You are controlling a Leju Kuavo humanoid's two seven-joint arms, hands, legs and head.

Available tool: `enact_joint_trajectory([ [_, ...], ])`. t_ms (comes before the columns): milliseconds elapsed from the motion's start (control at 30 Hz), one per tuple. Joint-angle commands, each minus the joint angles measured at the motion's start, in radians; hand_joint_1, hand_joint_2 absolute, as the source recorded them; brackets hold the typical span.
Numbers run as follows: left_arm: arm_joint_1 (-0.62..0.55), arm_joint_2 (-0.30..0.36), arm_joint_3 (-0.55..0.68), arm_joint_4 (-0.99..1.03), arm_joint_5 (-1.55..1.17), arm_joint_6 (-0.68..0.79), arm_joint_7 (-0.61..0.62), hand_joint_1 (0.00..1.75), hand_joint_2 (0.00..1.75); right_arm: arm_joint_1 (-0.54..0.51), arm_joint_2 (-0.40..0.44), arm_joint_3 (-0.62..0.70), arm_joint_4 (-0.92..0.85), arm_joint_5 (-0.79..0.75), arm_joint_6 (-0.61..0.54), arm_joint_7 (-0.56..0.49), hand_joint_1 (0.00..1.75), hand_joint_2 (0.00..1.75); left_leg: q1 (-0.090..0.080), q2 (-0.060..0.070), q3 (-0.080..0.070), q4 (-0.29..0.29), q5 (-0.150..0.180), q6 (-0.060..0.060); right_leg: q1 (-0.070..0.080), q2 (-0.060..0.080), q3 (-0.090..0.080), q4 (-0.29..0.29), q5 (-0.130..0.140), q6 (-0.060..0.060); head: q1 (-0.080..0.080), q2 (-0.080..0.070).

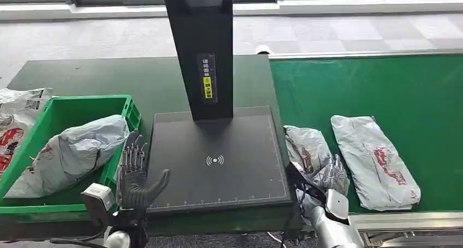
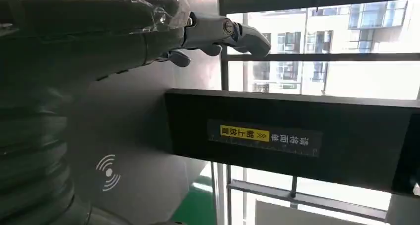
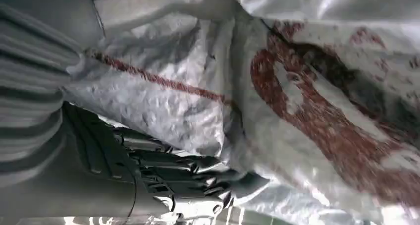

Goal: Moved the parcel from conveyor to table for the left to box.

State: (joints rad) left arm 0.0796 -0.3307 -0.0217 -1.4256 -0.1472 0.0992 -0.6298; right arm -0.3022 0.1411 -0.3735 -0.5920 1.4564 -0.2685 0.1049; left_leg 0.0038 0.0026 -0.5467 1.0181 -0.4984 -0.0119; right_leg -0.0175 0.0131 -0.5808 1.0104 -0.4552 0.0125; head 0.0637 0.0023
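Parcel (image 1: 312, 155), grey with red print, lies on the green conveyor (image 1: 415, 89) just beside the dark scanner plate (image 1: 218, 160); our right hand (image 1: 327, 179) grasps its near end, fingers (image 3: 188, 180) curled under the wrapping. Our left hand (image 1: 134, 174) hovers released, fingers spread, between plate and green crate (image 1: 60, 108).
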Motion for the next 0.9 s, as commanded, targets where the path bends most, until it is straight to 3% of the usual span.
enact_joint_trajectory([
  [33, -0.033, 0.007, 0.014, 0.06, 0.004, -0.002, 0.001, 0.0, 1.75, 0.006, -0.021, -0.052, 0.126, -0.015, 0.022, -0.014, 1.75, 1.75, 0.001, -0.002, -0.003, -0.002, 0.002, 0.0, 0.001, -0.003, -0.002, -0.002, 0.002, -0.001, 0.0, 0.0],
  [167, -0.033, 0.007, 0.014, 0.06, 0.004, -0.002, 0.001, 0.0, 1.75, 0.006, -0.021, -0.052, 0.126, -0.015, 0.022, -0.014, 1.75, 1.75, 0.001, -0.002, 0.0, -0.002, 0.002, -0.001, 0.002, -0.002, 0.001, -0.003, 0.001, 0.0, 0.0, 0.0],
  [267, -0.033, 0.007, 0.014, 0.06, 0.004, -0.002, 0.001, 0.0, 1.75, 0.006, -0.021, -0.052, 0.126, -0.015, 0.022, -0.014, 1.75, 1.75, 0.0, -0.001, 0.011, -0.001, 0.001, -0.001, 0.002, -0.001, 0.003, -0.002, 0.0, -0.001, 0.0, 0.0],
  [567, -0.036, 0.007, 0.023, 0.047, 0.006, -0.001, 0.005, 0.0, 1.75, 0.002, -0.013, -0.046, 0.108, -0.038, -0.013, -0.02, 1.75, 1.75, 0.001, -0.003, 0.007, -0.002, 0.003, -0.001, 0.003, -0.003, 0.0, -0.003, 0.001, -0.001, 0.0, 0.0],
  [633, -0.025, 0.003, 0.036, 0.036, 0.012, 0.007, 0.006, 0.0, 1.75, -0.007, 0.013, -0.087, 0.043, -0.12, -0.189, -0.11, 1.75, 1.75, 0.001, -0.003, 0.007, -0.003, 0.003, -0.001, 0.003, -0.003, 0.0, -0.003, 0.002, -0.001, 0.0, 0.0],
  [667, -0.014, -0.001, 0.042, 0.022, 0.009, 0.006, 0.006, 0.0, 1.75, 0.006, 0.035, -0.099, -0.046, -0.198, -0.275, -0.206, 1.75, 1.75, 0.0, -0.001, 0.008, -0.001, 0.002, -0.001, 0.002, 0.0, 0.0, -0.001, 0.001, -0.001, 0.0, 0.0],
  [700, -0.008, -0.001, 0.044, 0.016, 0.008, 0.005, 0.006, 0.0, 1.75, 0.011, 0.039, -0.089, -0.089, -0.206, -0.274, -0.215, 1.75, 1.75, 0.001, -0.001, 0.007, -0.002, 0.002, -0.001, 0.002, 0.0, -0.001, -0.002, 0.002, -0.001, 0.0, 0.0],
  [800, -0.008, -0.006, 0.049, 0.028, -0.004, -0.003, -0.003, 0.0, 1.75, 0.114, 0.097, -0.023, -0.421, -0.4, -0.376, -0.415, 1.75, 1.75, -0.001, -0.001, 0.002, 0.0, 0.001, -0.001, 0.0, 0.0, -0.005, 0.001, 0.001, -0.001, 0.0, 0.0],
  [900, -0.017, -0.011, 0.05, 0.042, -0.008, -0.006, -0.01, 0.0, 1.75, 0.172, 0.13, 0.013, -0.593, -0.49, -0.43, -0.497, 1.75, 1.75, 0.0, -0.003, -0.002, -0.001, 0.002, -0.001, 0.0, -0.002, -0.008, 0.0, 0.001, -0.002, 0.0, 0.0],
])
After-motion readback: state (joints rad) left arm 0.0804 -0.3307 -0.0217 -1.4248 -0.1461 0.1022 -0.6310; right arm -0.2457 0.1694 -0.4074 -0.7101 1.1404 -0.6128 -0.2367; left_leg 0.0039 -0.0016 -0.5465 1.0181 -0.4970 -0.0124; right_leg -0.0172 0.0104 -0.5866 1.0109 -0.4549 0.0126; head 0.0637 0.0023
